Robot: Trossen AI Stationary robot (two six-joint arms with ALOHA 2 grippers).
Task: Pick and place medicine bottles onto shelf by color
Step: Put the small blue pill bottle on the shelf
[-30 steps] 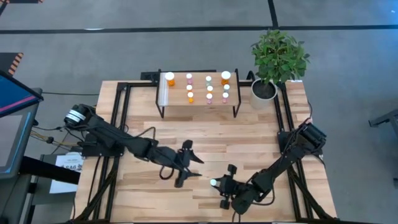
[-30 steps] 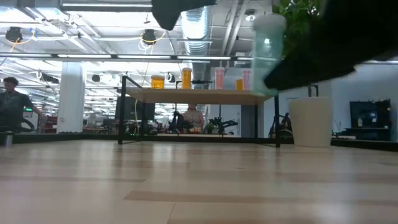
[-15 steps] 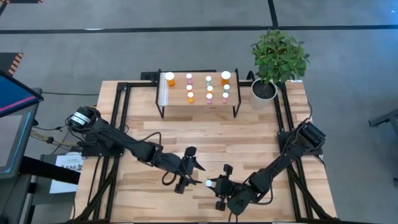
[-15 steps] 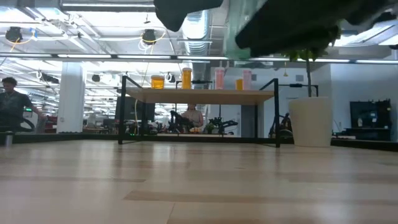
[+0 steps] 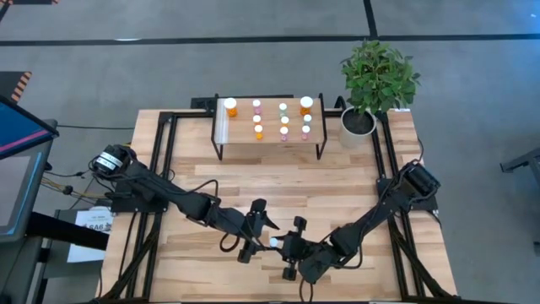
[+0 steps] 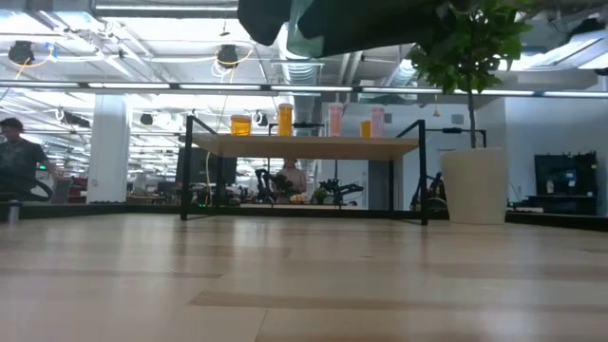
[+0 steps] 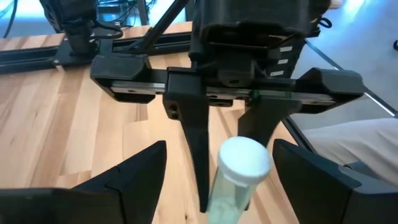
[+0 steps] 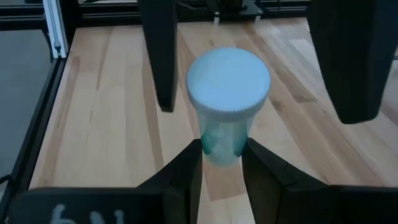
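A green medicine bottle with a white cap hangs above the near middle of the table, with my right gripper shut on it. My left gripper is open right beside it. Its fingers stand on either side of the bottle's cap end and are apart from it. The shelf stands at the table's far middle on black legs. Several orange, pink and green bottles stand upright on it in rows. My right gripper pinches the bottle's green body between its two fingers, a little below the white cap. The fingers come from the table's right, slanting down, and lie across the bottle. The bottle is lifted clear of the table, tilted, cap end up.
A white pot with a leafy plant stands at the far right corner beside the shelf. Black frame rails run along the table's left and right sides. Bare wood lies between the shelf and the grippers. Beyond the table a person is in the room.
My right gripper has gone up and toward the table's left with the bottle, bringing its cap end between my left gripper's fingers. The bottle has risen from upright over the table to near the top of the low view.
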